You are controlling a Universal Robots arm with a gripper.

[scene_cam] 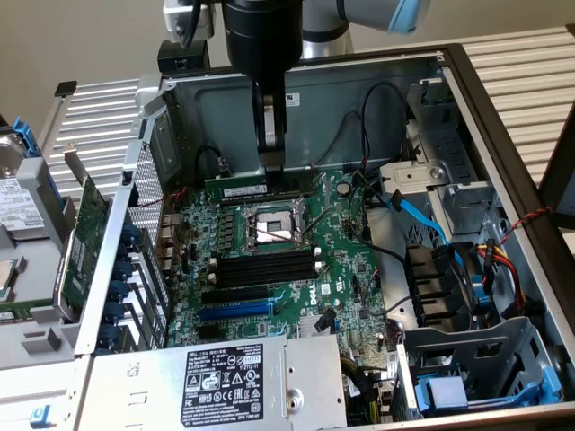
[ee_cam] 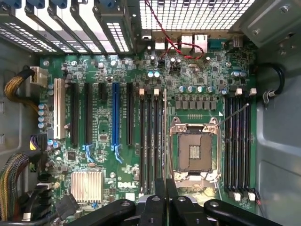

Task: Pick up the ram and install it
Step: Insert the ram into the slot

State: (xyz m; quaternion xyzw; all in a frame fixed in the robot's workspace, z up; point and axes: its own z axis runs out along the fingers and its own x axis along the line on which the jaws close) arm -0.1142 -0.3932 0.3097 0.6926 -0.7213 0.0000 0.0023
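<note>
Green and narrow, the ram (scene_cam: 235, 189) hangs level inside the open computer case (scene_cam: 359, 85). The tool (scene_cam: 272, 166) pinches its middle from above, with the jaws drawn close against the stick's two faces. In the exterior view the ram shows lengthwise, its pale label just beside the tool, and it appears beyond the bare CPU socket (scene_cam: 274, 226). The bank of black memory slots (scene_cam: 265, 267) lies on the socket's near side.

In the wrist view the ram (ee_cam: 164, 132) shows edge-on as a thin line running out from the tool (ee_cam: 165, 195). It lines up between the CPU socket (ee_cam: 194, 153) and the nearest bank of memory slots (ee_cam: 150, 136), parallel to them. Whether its lower edge touches a slot cannot be told. A second bank of slots (ee_cam: 237, 141) sits on the socket's other side, with nothing in it.

On the Dell motherboard (ee_cam: 188, 80), a blue expansion slot (ee_cam: 115, 117) and a silver finned heatsink (ee_cam: 87, 184) lie further off. A larger green expansion card (scene_cam: 85, 233) stands outside the case at the exterior view's left.
</note>
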